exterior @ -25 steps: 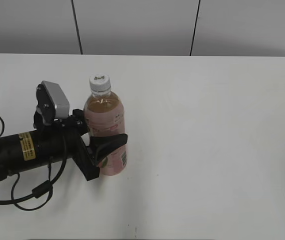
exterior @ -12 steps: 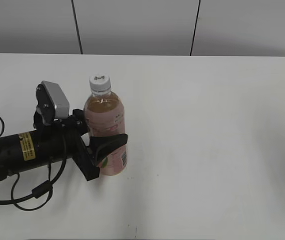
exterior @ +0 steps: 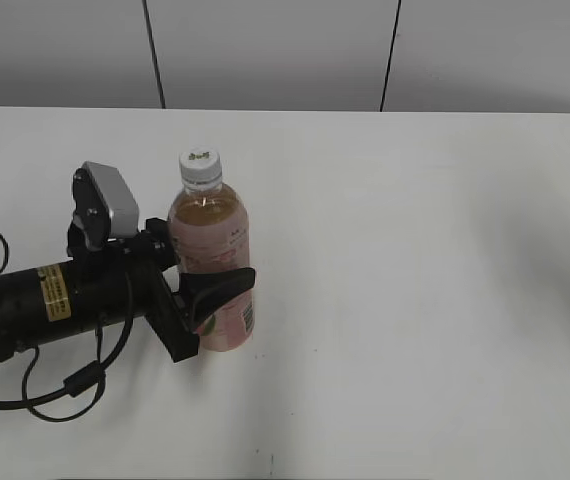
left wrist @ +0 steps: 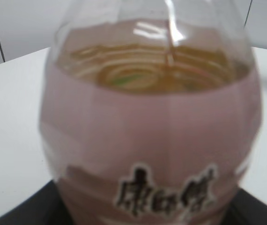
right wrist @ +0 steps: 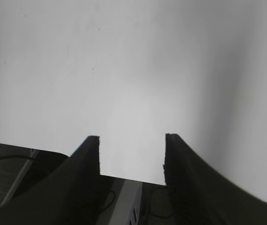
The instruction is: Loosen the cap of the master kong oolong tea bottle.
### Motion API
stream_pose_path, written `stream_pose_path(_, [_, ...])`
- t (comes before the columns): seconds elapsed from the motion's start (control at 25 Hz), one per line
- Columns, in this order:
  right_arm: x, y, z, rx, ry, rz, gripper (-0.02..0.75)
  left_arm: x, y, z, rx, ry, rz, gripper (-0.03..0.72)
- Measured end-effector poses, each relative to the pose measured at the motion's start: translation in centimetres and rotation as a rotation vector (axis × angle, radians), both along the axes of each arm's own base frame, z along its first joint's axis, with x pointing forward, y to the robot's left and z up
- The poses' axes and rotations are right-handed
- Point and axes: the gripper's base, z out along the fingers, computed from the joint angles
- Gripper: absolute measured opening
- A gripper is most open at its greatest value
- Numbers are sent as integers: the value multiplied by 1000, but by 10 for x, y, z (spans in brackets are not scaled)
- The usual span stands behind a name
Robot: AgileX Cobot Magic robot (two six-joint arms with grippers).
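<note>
The black left gripper pinches the clear plastic bottle of amber tea, upright on the white table, its pink label showing dark Chinese characters and a barcode. Its small white screw cap sits on top. The right gripper has its fingers spread over bare tabletop.

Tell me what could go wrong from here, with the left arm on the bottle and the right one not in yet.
The left gripper clamps the bottle low, at the label, so a twist at the cap could tilt it or let it spin. The right gripper is open over bare table, out of the exterior view; its long approach could knock the bottle.
</note>
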Motion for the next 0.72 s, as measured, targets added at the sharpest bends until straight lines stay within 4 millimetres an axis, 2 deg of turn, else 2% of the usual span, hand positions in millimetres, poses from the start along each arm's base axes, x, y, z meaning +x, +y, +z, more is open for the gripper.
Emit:
stream_pose_path(0.16, [25,3,9,8,18,-20,344,0,0,0,0,0,0,401])
stream_pose_path(0.28, [38,15,15,-11,4,1,344,0,0,0,0,0,0,401])
stream_pose_path(0.4, [47,49,20,-29,-10,63,344,0,0,0,-1,-1,0,401])
stream_pose_path(0.72, [63,169,35,30,-72,238,344,0,0,0,-1,-1,0,401])
